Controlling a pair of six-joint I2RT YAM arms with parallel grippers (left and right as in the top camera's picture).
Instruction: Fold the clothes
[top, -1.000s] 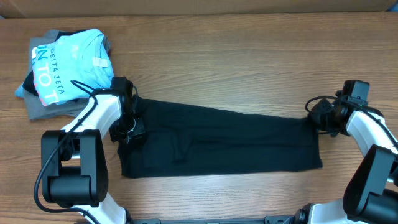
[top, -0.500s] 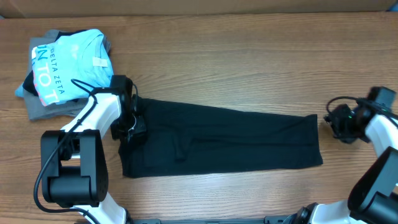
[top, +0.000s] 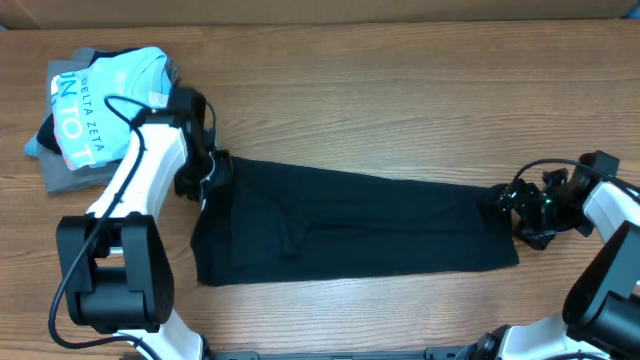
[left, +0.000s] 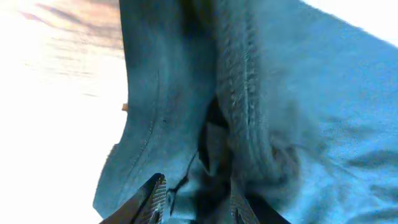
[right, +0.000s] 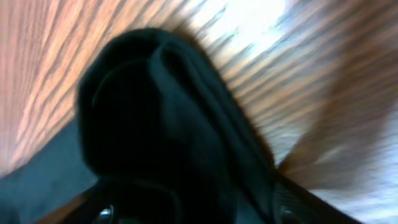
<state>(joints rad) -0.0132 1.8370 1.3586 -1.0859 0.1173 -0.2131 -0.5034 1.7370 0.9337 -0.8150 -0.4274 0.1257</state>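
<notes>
Two wrist close-ups beat overhead, left claw (left: 198, 199) part open above black T-shirt (top: 350, 225), right claw (right: 193, 208) wide astride hem.

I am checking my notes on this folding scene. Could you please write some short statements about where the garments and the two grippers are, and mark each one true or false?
1. The black T-shirt lies as a long strip across the table. True.
2. The light blue tee lies on top of the black T-shirt. False: it lies on the grey garment at the far left, apart from the black T-shirt.
3. The left gripper is at the left end of the black T-shirt. True.
4. The right gripper hangs over the light blue tee. False: it is at the right end of the black T-shirt.
</notes>
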